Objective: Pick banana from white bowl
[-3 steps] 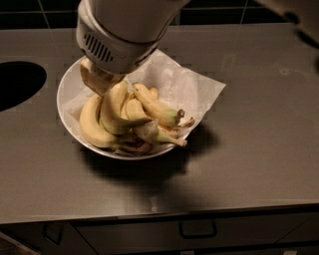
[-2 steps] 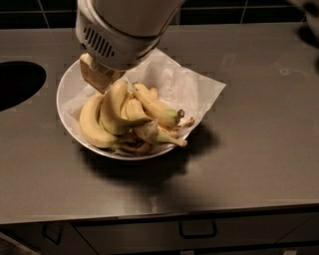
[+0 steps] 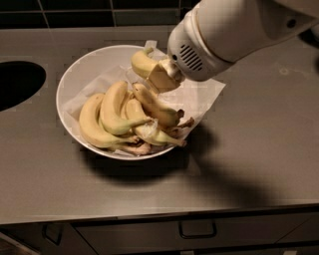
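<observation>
The white bowl (image 3: 67,82), lined with crumpled white paper (image 3: 199,97), sits on the grey counter left of centre. Several yellow bananas (image 3: 117,119) lie in a pile in it, their brown stems pointing right. My gripper (image 3: 160,75) hangs over the bowl's far right part, under the big white arm housing (image 3: 219,35). It is shut on the banana (image 3: 141,62), a plump yellow one with a greenish end. The banana is held above the pile and sticks out to the left of the fingers. Its right part is hidden by the gripper.
A dark round opening (image 3: 15,82) is cut into the counter at the left edge. The counter's front edge runs along the bottom, with a drawer handle (image 3: 197,232) below it. Dark tiles (image 3: 99,12) line the back wall.
The arm has swung from the bowl's left side to its right side. A banana has come up out of the pile in the gripper.
</observation>
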You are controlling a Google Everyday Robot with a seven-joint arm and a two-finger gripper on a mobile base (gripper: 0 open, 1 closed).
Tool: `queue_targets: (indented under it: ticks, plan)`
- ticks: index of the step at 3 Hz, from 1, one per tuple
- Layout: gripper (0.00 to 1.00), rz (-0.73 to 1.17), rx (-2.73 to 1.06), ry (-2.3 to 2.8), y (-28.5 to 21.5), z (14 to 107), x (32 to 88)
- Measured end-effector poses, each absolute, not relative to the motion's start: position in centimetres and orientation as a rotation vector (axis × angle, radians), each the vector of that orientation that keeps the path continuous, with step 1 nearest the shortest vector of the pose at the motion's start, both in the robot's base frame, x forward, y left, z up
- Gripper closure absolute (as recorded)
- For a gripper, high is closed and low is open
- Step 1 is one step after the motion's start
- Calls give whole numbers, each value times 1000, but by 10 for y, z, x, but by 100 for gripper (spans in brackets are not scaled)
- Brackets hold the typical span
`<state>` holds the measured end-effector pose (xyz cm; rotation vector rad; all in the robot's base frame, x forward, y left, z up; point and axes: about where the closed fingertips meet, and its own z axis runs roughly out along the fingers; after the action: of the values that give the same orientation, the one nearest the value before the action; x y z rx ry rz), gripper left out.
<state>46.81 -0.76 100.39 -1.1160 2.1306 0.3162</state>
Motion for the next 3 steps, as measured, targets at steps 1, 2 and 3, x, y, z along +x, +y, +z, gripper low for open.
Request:
queue_targets:
  ticks: [1, 2, 3]
  plan:
    - [100, 445, -996, 2125, -69, 977, 488]
    - [100, 498, -986, 2089, -79, 977, 484]
    - [100, 498, -987, 2089, -79, 977, 484]
